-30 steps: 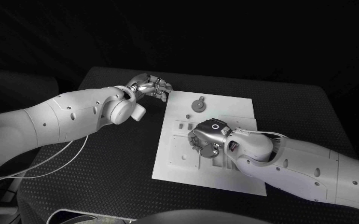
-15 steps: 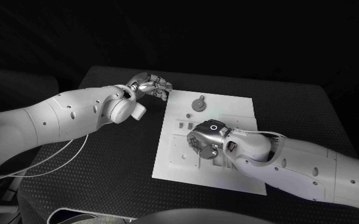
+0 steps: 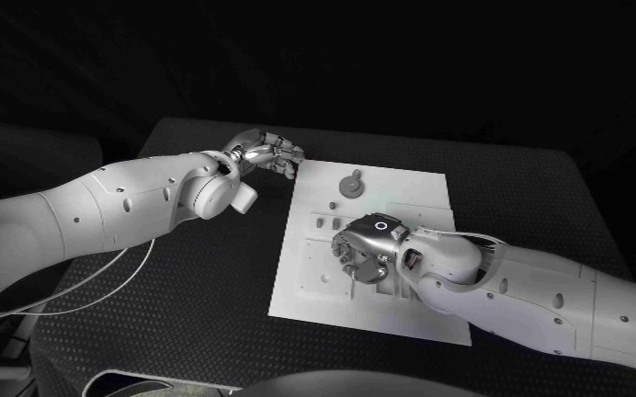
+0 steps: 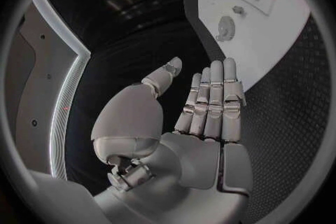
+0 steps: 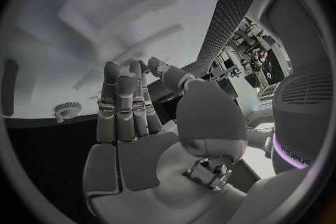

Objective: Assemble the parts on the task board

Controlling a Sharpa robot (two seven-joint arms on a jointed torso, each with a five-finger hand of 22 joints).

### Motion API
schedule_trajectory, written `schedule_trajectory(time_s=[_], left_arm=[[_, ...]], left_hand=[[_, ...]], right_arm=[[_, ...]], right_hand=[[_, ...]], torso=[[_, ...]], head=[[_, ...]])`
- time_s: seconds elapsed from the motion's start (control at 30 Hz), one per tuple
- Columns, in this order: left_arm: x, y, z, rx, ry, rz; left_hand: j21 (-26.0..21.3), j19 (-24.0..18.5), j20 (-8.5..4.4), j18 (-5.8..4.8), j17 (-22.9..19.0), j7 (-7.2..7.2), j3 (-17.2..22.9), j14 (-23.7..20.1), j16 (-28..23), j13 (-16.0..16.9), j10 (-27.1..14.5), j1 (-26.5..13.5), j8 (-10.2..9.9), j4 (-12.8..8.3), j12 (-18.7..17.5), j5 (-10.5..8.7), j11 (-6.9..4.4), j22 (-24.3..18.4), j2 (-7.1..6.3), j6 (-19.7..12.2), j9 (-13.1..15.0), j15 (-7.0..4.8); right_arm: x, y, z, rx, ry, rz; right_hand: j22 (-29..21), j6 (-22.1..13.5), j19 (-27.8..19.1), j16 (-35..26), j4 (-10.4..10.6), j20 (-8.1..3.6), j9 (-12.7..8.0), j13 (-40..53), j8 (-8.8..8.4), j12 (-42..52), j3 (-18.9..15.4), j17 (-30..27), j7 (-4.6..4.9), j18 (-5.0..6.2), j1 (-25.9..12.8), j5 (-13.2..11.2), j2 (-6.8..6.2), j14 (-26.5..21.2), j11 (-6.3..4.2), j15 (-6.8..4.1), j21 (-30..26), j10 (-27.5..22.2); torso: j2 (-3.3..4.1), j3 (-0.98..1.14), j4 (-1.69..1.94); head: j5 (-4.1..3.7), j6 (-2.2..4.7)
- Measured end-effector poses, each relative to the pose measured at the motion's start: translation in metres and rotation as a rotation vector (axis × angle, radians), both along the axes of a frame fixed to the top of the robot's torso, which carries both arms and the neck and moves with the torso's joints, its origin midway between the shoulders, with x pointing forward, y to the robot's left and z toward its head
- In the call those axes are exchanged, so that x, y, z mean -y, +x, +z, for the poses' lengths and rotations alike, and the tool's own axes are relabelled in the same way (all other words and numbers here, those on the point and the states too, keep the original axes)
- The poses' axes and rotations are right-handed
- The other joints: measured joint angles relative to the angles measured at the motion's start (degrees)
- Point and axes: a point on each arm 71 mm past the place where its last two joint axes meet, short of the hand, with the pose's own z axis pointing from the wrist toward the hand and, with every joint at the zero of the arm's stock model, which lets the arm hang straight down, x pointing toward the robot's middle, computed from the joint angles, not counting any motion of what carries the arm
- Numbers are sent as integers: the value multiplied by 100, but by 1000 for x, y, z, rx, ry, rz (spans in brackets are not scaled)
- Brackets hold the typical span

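Task board [image 3: 398, 186], white plate at centre of black worktop [image 3: 530, 195]: round grey part [image 3: 353, 186] near its far edge, likely light, rigid, best pinched at rim; right robot hand [image 3: 360, 255] over board's middle, fingers apart, empty; left robot hand [image 3: 269, 153] at board's far corner, fingers apart, empty.

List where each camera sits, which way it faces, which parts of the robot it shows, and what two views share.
Head view: on the robot's head, looking down at the task board; shows both arms, left hand and right hand.
Left wrist view: behind the left hand, facing the board.
Right wrist view: behind the right hand, facing the board.
Shared: the round grey part in the head and left wrist views.
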Motion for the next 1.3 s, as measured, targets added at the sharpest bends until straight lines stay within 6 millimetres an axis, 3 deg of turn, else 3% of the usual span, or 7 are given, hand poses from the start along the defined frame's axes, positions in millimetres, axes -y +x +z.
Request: schedule_trajectory(time_s=[0.1,0.23,0.53,0.8,1.0,1.17,1.3], left_arm=[[0,0,0,-1,0,-1],[0,0,0,-3,0,-3],[0,0,0,-5,0,-4],[-1,0,0,-5,1,-2],[-2,0,0,2,0,0],[-4,1,0,6,1,3],[-4,2,0,8,1,4]], left_hand=[[0,0,0,5,5,0,-9,0,0,-6,0,0,0,9,0,0,0,-5,0,0,-3,0],[-22,0,0,42,7,0,-13,0,0,-13,0,0,0,13,0,0,0,-6,0,0,-7,0],[-22,0,0,51,13,0,-13,0,-22,-18,0,0,0,13,0,0,-1,-6,0,0,-7,0],[-22,0,0,52,18,0,-13,0,-22,-17,0,0,0,13,0,0,0,-5,0,0,-7,0],[-22,0,1,52,42,0,-13,0,-22,-17,0,0,29,12,0,0,0,-5,0,0,-6,0],[-22,0,1,53,56,0,-13,0,-22,-17,21,0,29,13,0,0,21,-5,0,0,-6,0],[-22,0,1,53,57,-20,-13,0,-44,-17,22,0,28,13,0,0,20,-5,0,20,-6,0]], right_arm=[[1,0,0,-6,8,-3],[4,-1,0,-11,19,-7],[21,0,4,-1,39,-37],[44,13,34,55,103,-96],[81,33,63,102,140,-190],[108,45,72,117,124,-250],[117,46,71,104,102,-266]], right_hand=[[0,-185,-22,3,41,20,-66,-2,-122,-102,-123,-6,97,5,-105,-31,-196,-41,52,68,34,-114],[0,-314,-124,26,29,44,-108,-29,-184,-213,-331,-14,159,4,-192,-44,-283,-131,120,155,35,-311],[-1,-367,-133,111,32,53,-121,-5,-203,-243,-361,-14,176,-15,-132,-44,-283,-155,168,178,90,-376],[-1,-232,-131,181,-7,52,-121,89,-120,-154,-401,-26,106,-16,-10,-44,-161,-120,70,144,154,-210],[-1,-194,-131,181,-23,52,-113,114,-91,-154,-417,-50,71,-17,-10,-44,-161,-120,70,144,177,-210],[-1,-194,-148,181,24,55,-136,117,-89,-163,-464,-84,71,-19,-96,-44,-292,-137,104,148,177,-245],[-1,-303,-309,181,111,103,-170,82,-137,-311,-519,-114,-85,-23,-171,-44,-412,-299,194,236,177,-462]], torso=[[0,-1,-3],[0,3,-3],[0,7,-3],[1,10,-7],[1,11,-10],[0,11,-14],[-5,12,-15]], head=[[-2,2],[-8,6],[-54,42],[-141,127],[-239,231],[-294,302],[-318,328]])
